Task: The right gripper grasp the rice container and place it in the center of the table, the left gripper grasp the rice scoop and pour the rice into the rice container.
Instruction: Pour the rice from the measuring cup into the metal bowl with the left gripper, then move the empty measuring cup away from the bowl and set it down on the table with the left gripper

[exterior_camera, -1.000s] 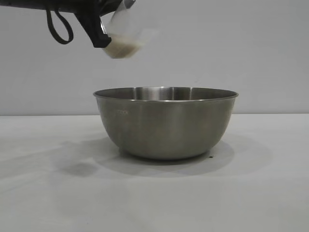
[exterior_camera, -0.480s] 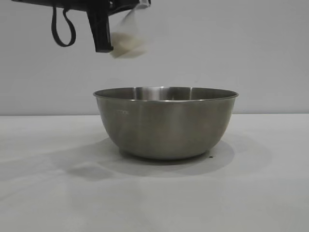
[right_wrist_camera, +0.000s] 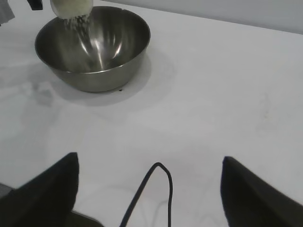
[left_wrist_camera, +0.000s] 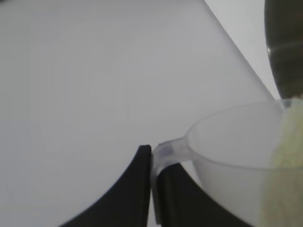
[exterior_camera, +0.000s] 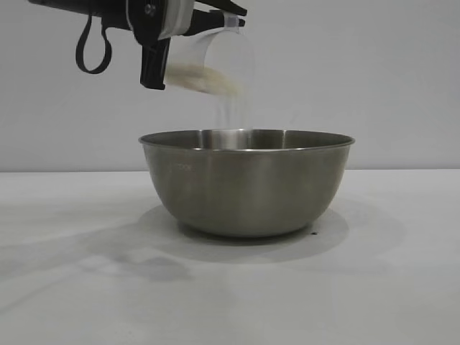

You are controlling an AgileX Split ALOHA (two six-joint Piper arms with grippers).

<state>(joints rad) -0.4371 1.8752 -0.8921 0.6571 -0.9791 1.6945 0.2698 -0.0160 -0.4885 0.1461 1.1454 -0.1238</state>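
Clamped on the handle of the rice scoop (exterior_camera: 208,65), the left gripper (exterior_camera: 154,43) hung above the left rim of the rice container (exterior_camera: 246,183), the scoop tipped toward the bowl with the rice (exterior_camera: 208,79) banked at its lower lip. From the exterior view a thin stream of grains dropped from that lip into the bowl, which stood on the table (exterior_camera: 72,287) near its middle — its inside was hidden at this level angle. The left wrist view showed the grip itself: dark fingers (left_wrist_camera: 137,189) pinching the translucent handle. The right wrist view looked down into the steel bowl and caught the grains falling in front of its far wall; the right gripper (right_wrist_camera: 149,194) sat well back from the bowl, its jaws spread wide and holding nothing.
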